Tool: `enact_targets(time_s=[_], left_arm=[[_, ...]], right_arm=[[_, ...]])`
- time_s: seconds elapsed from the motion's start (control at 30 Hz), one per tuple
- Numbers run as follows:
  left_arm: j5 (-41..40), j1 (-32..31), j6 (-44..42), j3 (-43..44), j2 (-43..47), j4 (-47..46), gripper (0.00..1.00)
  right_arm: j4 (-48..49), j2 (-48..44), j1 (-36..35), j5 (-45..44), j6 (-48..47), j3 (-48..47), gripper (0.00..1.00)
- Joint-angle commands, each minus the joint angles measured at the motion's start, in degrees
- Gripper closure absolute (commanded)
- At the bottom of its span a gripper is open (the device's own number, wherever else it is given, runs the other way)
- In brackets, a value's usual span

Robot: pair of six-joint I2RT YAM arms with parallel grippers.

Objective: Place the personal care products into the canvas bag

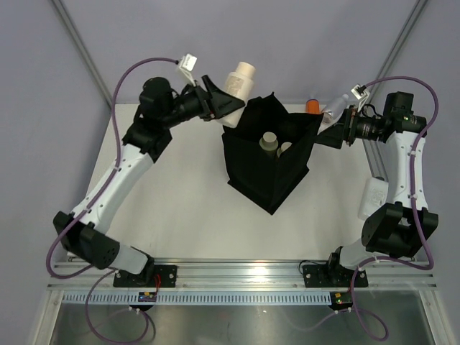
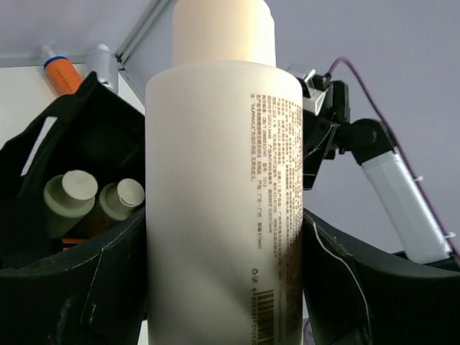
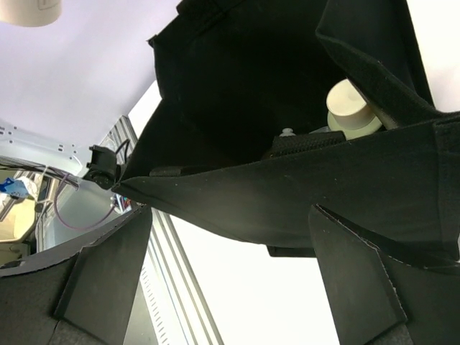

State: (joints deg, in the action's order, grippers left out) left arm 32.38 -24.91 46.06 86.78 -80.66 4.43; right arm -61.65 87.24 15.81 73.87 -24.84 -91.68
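Observation:
My left gripper (image 1: pixel 218 102) is shut on a large cream-white bottle (image 1: pixel 238 88) and holds it raised by the far left rim of the black canvas bag (image 1: pixel 269 180). In the left wrist view the bottle (image 2: pixel 223 194) fills the space between the fingers (image 2: pixel 93 287). Two sage-green bottles (image 1: pixel 269 141) stand inside the bag, and they also show in the left wrist view (image 2: pixel 70 195). My right gripper (image 1: pixel 325 134) is open at the bag's right rim, with the bag fabric (image 3: pixel 287 194) just beyond its spread fingers (image 3: pixel 108 280).
An orange tube with a blue cap (image 1: pixel 313 105) and a small clear bottle (image 1: pixel 335 108) lie behind the bag at the far edge; both show in the left wrist view (image 2: pixel 61 72). An aluminium rail (image 1: pixel 237 269) runs along the near edge.

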Motion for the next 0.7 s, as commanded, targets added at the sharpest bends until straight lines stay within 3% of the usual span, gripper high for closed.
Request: enact_targets(time_s=[0.0,0.2,0.3,0.43,0.47,0.53,0.6,0.67], left_arm=[[-5.47,-3.91,-9.49,9.96,-7.03,0.84,1.00],[-10.49,-9.28,-17.23,22.27,-20.31,4.27,1.00],[-13.13,-11.04,-19.52,23.26,-23.48,5.24,0.96],[-15.24,-12.53,-21.10,20.80,-24.63,5.24,0.74],[-15.68,-12.80,-21.10,20.45,-24.72,5.33,0.56],[-16.03,-13.06,-21.54,19.48,-24.72,5.33,0.46],[-16.73,-13.24,-21.80,19.21,-24.28,5.24,0.24],[-16.74,-13.33,-22.42,18.69,-23.84,5.07,0.14]], right_arm=[[-2.16,-0.23,0.27,-1.00,-3.10,-1.66,0.02],[-1.63,-1.99,0.36,-2.50,-4.60,0.36,0.02],[-1.46,-2.87,0.97,-3.11,-5.92,0.97,0.02],[0.12,-2.87,3.08,-3.20,-4.78,1.33,0.02],[0.65,-2.61,3.52,-3.11,-4.52,1.24,0.02],[1.26,-1.64,4.13,-4.07,-3.20,1.06,0.02],[2.58,-1.11,4.31,-5.48,-1.18,1.33,0.02],[4.60,-1.11,4.49,-9.16,0.22,2.20,0.02]])
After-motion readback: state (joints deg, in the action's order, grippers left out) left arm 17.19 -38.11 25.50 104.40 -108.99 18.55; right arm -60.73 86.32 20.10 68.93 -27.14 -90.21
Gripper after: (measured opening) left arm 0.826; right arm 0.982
